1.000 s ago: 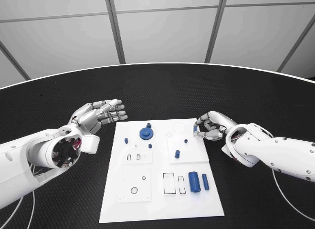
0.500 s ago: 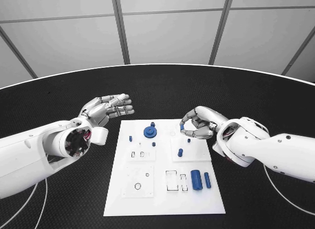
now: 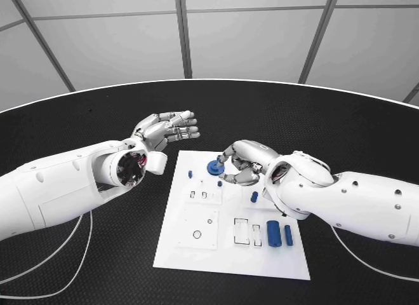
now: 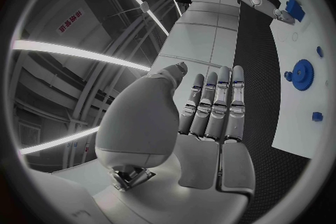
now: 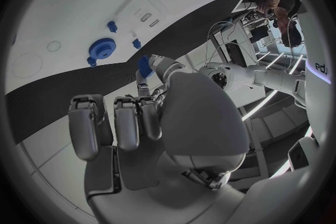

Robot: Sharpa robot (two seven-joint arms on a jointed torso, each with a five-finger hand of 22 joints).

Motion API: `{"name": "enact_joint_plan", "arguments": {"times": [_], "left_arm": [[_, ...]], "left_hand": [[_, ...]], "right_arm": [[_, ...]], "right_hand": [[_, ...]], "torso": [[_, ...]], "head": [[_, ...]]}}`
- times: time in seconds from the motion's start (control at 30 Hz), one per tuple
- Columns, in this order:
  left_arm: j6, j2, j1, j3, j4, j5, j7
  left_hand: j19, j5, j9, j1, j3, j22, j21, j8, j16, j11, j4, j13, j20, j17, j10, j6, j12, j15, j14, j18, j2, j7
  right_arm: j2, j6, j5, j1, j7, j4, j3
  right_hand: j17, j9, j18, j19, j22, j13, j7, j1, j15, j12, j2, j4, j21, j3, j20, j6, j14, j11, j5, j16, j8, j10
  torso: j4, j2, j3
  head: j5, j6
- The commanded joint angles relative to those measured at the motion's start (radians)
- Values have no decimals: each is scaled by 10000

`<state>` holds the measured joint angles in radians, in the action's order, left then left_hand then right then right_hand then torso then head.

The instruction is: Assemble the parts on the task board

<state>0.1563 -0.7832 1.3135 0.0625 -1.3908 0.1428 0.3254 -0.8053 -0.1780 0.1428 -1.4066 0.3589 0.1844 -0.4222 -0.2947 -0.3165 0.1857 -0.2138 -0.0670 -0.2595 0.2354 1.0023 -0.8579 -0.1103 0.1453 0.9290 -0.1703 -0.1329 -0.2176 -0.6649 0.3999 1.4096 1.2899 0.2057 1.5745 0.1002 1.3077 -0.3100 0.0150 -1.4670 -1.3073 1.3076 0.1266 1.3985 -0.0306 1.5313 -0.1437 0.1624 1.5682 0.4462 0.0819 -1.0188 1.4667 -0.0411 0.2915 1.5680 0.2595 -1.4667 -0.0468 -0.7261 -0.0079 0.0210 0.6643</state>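
— Largest first? White task board mid-table; left hand off its far-left corner, fingers straight and apart, holding nothing.
— And smaller? Right hand over board's far end, fingers curled; grasp impossible to tell. Blue gear just beside fingertips.

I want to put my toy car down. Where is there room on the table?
Bare black table lies near the board's left edge, and beyond its far edge. It's crowded around the blue gear, where the right hand hovers, and the left hand hangs open nearby.
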Motion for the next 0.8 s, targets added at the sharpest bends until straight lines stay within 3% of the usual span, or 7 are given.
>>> {"name": "enact_joint_plan", "arguments": {"times": [0.03, 0.2, 0.27, 0.5, 0.57, 0.63, 0.8], "left_arm": [[-2, 18, 0, 0, 29, 0, -2], [-5, 47, 0, 0, 84, 0, 1], [-7, 63, 0, 0, 98, 0, 2], [-22, 88, 0, -1, 101, 0, -1], [-20, 83, 0, -1, 96, 0, -2], [-19, 77, 0, -1, 95, 0, -3], [-27, 72, 0, -1, 86, 0, -6]], "left_hand": [[-42, 38, -11, 68, 59, -10, -49, 32, 55, 18, -14, -7, -9, 13, 72, 11, 30, 9, -27, -122, -17, -241], [-42, 38, -11, 68, 59, -10, -49, 32, 55, 18, -14, -7, -9, 13, 72, 11, 30, 9, -27, -122, -17, -241], [-42, 38, -11, 68, 59, -10, -49, 32, 55, 18, -14, -7, -9, 13, 72, 11, 30, 9, -27, -122, -17, -241], [-42, 40, -11, 73, 72, -13, -50, 31, 55, 14, -14, -8, -9, 18, 84, 5, 33, 7, -22, -123, -18, -237], [-42, 40, -11, 73, 72, -13, -50, 31, 55, 14, -14, -8, -9, 18, 84, 5, 33, 7, -22, -123, -18, -237], [-42, 40, -11, 73, 72, -13, -50, 31, 55, 14, -14, -8, -9, 18, 84, 5, 33, 7, -22, -123, -18, -237], [-42, 40, -11, 73, 72, -13, -50, 31, 55, 14, -14, -8, -9, 18, 84, 5, 33, 7, -22, -123, -18, -237]], "right_arm": [[324, -106, 61, -59, 110, -166, 43], [646, -227, 161, -255, 242, -425, 79], [750, -261, 205, -347, 282, -498, 85], [991, -391, 543, -611, 342, -700, 92], [1036, -454, 593, -681, 354, -738, 94], [1074, -499, 638, -747, 363, -775, 97], [1169, -565, 690, -889, 392, -885, 102]], "right_hand": [[2627, -256, -150, -1038, -2635, 2219, -110, -13, -62, 6, 63, 5, 26, 73, -83, -39, 1040, 37, 52, 27, 125, -704], [2626, -270, -150, -1038, -2635, 2218, -99, -25, -38, 3, 75, -25, 26, 100, -72, -8, 1040, 32, 93, 26, 138, -702], [2626, -270, -150, -1038, -2635, 2218, -99, -25, -38, 3, 75, -25, 26, 100, -72, -8, 1040, 32, 93, 26, 138, -702], [2619, -280, -150, -1038, -2635, 2216, -92, -42, -28, 0, 77, -37, 26, 112, -65, 7, 1038, 25, 125, 24, 148, -699], [2619, -280, -150, -1038, -2635, 2216, -92, -42, -28, 0, 77, -37, 26, 112, -65, 7, 1038, 25, 125, 24, 148, -699], [2607, -285, -150, -1038, -2635, 2216, -89, -56, -24, 1, 74, -39, 26, 113, -61, 13, 1036, 21, 137, 20, 153, -699], [2607, -285, -150, -1038, -2635, 2216, -89, -56, -24, 1, 74, -39, 26, 113, -61, 13, 1036, 21, 137, 20, 153, -699]], "torso": [[-12, 12, -5], [28, -18, 32], [-24, -15, 27], [-231, -10, 6], [-273, -10, 4], [-310, -6, -3], [-423, -2, -8]], "head": [[99, 47], [147, 106], [115, 174], [-73, 219], [-118, 277], [-155, 245], [-223, 306]]}}
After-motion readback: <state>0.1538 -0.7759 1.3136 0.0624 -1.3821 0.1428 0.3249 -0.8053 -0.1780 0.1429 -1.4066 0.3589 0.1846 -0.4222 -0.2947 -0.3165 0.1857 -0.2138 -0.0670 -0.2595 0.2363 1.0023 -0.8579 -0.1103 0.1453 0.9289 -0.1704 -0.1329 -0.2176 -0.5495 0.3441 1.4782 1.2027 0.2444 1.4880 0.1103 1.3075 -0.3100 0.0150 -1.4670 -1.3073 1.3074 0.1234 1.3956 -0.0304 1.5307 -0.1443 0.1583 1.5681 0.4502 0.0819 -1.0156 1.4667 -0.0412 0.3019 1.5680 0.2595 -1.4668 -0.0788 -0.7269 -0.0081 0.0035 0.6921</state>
